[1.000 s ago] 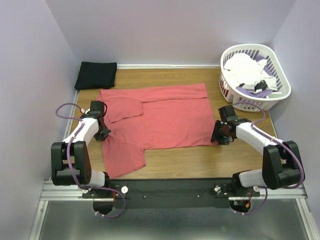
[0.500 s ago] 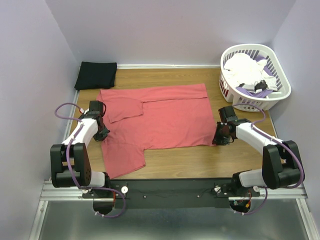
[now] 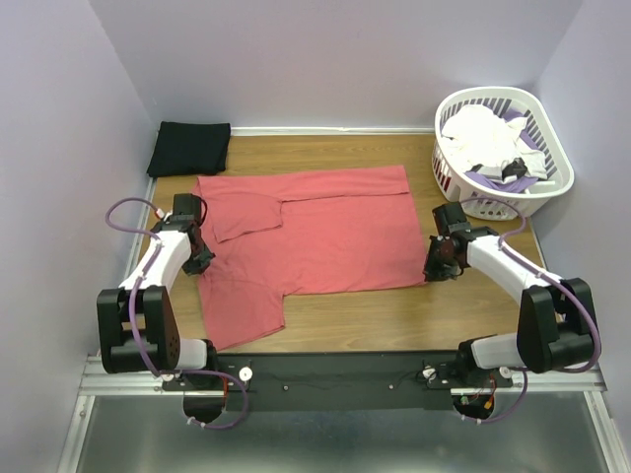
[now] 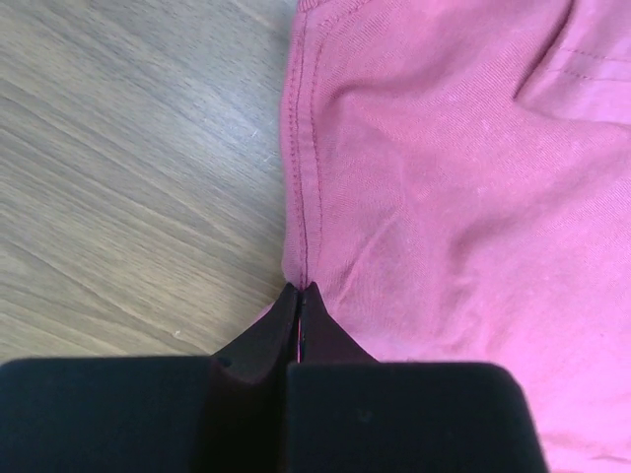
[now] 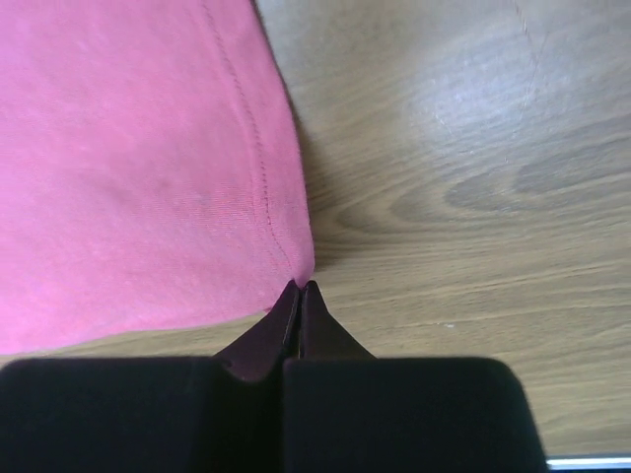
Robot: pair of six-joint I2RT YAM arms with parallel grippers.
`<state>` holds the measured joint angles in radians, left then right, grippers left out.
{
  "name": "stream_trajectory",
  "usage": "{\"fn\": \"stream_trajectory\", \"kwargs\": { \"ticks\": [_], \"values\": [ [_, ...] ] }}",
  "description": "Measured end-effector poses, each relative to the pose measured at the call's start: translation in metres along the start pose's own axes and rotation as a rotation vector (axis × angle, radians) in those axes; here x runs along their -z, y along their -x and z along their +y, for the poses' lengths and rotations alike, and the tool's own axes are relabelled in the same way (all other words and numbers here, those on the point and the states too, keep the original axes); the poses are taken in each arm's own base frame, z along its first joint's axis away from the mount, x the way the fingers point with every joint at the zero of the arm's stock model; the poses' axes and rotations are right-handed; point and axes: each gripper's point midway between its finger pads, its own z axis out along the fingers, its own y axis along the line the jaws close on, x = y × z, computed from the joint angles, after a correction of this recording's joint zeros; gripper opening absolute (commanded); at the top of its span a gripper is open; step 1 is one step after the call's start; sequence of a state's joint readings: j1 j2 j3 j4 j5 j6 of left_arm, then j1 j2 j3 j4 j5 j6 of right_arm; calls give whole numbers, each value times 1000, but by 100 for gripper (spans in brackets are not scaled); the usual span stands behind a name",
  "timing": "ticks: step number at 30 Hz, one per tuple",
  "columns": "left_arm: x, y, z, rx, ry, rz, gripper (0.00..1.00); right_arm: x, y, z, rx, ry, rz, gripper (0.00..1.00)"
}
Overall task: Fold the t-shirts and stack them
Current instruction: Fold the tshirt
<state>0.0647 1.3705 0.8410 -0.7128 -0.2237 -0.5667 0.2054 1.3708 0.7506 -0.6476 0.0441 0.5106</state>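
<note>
The coral-red t-shirt (image 3: 325,232) lies spread on the wooden table, one sleeve folded in and a flap hanging toward the near-left. My left gripper (image 3: 201,259) is at its left edge, shut on the stitched hem (image 4: 301,197); in the left wrist view the gripper (image 4: 299,288) pinches the cloth at its tips. My right gripper (image 3: 435,270) is at the shirt's near-right corner. The right wrist view shows this gripper (image 5: 300,286) shut on the very corner of the shirt (image 5: 128,168). The black t-shirt (image 3: 189,148) lies folded at the back left.
A white slatted basket (image 3: 555,148) with white and purple cloth in it stands at the back right, close behind the right arm. Lilac walls close in the table on the left, back and right. Bare wood (image 3: 375,315) shows between the shirt and the arm bases.
My right gripper has closed on the shirt's near-right corner, its jaws having stood open a second ago. The left gripper has stayed shut at the left hem, barely shifting.
</note>
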Motion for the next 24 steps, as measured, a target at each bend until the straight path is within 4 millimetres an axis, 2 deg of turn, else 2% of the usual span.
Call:
{"fn": "stream_trajectory", "kwargs": {
  "ticks": [9, 16, 24],
  "values": [
    [6, -2, 3, -19, 1, 16, 0, 16, 38, 13, 40, 17, -43, 1],
    [13, 31, -4, -3, -19, -25, 0, 15, 68, 23, 54, 15, -60, 1],
    [3, 50, -16, -7, -47, -8, 0, 9, 104, 35, 66, 5, -87, 1]
  ]
}}
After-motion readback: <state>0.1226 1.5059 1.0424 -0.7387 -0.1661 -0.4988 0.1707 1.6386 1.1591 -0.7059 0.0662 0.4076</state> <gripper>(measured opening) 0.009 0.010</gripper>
